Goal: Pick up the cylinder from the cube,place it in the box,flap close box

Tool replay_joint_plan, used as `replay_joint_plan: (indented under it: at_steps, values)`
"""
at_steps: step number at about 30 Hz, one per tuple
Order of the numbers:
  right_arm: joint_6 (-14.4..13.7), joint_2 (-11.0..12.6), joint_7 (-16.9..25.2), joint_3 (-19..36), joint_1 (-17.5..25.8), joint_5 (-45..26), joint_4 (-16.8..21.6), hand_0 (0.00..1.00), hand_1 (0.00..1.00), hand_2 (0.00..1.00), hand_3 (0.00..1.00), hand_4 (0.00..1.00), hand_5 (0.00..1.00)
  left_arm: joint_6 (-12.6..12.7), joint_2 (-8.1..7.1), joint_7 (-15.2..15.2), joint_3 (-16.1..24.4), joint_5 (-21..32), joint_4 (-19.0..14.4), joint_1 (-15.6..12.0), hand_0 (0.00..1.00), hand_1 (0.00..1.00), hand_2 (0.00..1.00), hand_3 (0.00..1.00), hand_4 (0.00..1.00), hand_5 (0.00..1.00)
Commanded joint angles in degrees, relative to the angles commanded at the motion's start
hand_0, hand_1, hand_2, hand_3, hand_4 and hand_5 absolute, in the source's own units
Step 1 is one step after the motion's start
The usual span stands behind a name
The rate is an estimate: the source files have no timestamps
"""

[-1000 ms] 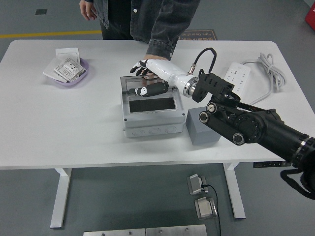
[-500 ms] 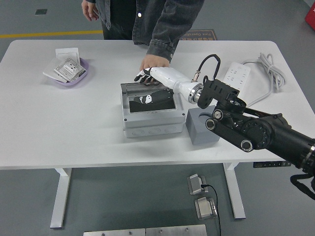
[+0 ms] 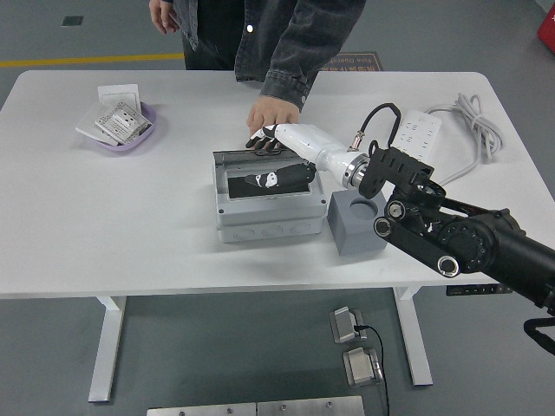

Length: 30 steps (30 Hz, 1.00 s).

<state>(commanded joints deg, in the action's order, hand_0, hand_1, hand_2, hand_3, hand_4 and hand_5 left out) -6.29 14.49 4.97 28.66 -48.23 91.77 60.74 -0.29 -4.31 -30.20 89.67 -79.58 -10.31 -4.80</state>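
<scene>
The grey box [image 3: 267, 217] stands mid-table with its clear lid [image 3: 264, 180] on top, still tilted up at the back. The lid shows a dark reflection. My right hand [image 3: 270, 139], white with black fingertips, reaches over the box's back edge, fingers loosely spread on the lid's rear rim and holding nothing. The grey cube [image 3: 355, 227] stands right of the box, and the round hole in its top is bare. No cylinder can be made out. A person's hand [image 3: 271, 114] rests on the table just behind my fingers. My left arm is out of view.
A purple dish [image 3: 121, 130] with packets sits at the back left beside a white card [image 3: 118, 91]. A white power strip [image 3: 418, 132] and its cable [image 3: 473, 117] lie at the back right. The person stands at the far edge.
The lid has come down but is still tilted up at the back. My right hand and forearm slid right and toward me, and the person's hand stayed behind the box.
</scene>
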Motion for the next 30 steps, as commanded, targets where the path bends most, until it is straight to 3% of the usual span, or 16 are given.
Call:
replay_joint_plan:
  at_steps: [22,30]
  values:
    - [-0.2,0.6,-0.2,2.6,3.1,0.5,1.4,0.619,0.663,0.685,0.730,0.826,0.536,-0.3,0.24,0.0,-0.4,0.2,0.0,0.2,0.739,0.757,0.727,0.823,0.810,0.658]
    - [1.2,2.2,-1.8,9.2,6.8,4.8,5.4,0.620,0.663,0.684,0.730,0.824,0.542,-0.3,0.18,-0.5,0.2,-0.1,0.0,0.0,0.739,0.756,0.727,0.823,0.810,0.657]
